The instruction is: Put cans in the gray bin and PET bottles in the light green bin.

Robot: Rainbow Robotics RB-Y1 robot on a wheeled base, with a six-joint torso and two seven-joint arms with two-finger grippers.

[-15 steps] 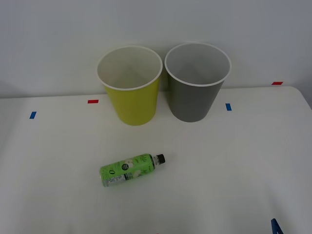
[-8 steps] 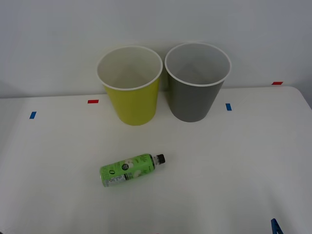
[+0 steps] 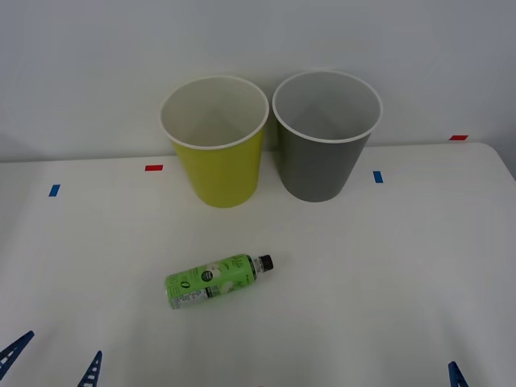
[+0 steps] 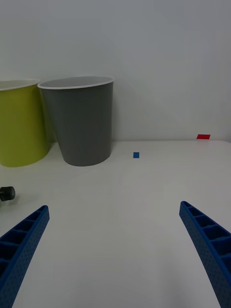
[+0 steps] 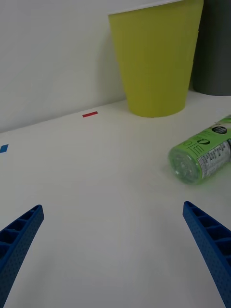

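Note:
A small clear PET bottle point(image 3: 215, 280) with a green and white label and a black cap lies on its side in the middle of the white table; its base point(image 5: 188, 168) faces my left wrist camera. Behind it stand the light green bin point(image 3: 216, 145) and, to its right, the gray bin point(image 3: 325, 138), both upright. My left gripper point(image 3: 53, 367) is open at the table's front left edge, short of the bottle and holding nothing. My right gripper point(image 4: 115, 250) is open and raised at the front right, only a fingertip point(image 3: 456, 375) showing from the front.
Small red tape marks point(image 3: 153, 168) and blue tape marks point(image 3: 377, 176) lie on the table point(image 3: 387, 266) near the bins. A plain wall rises right behind the bins. No cans are in view.
My left gripper's blue fingertips have come into the front view at the bottom left corner. The bottle, the bins and the right gripper have not moved.

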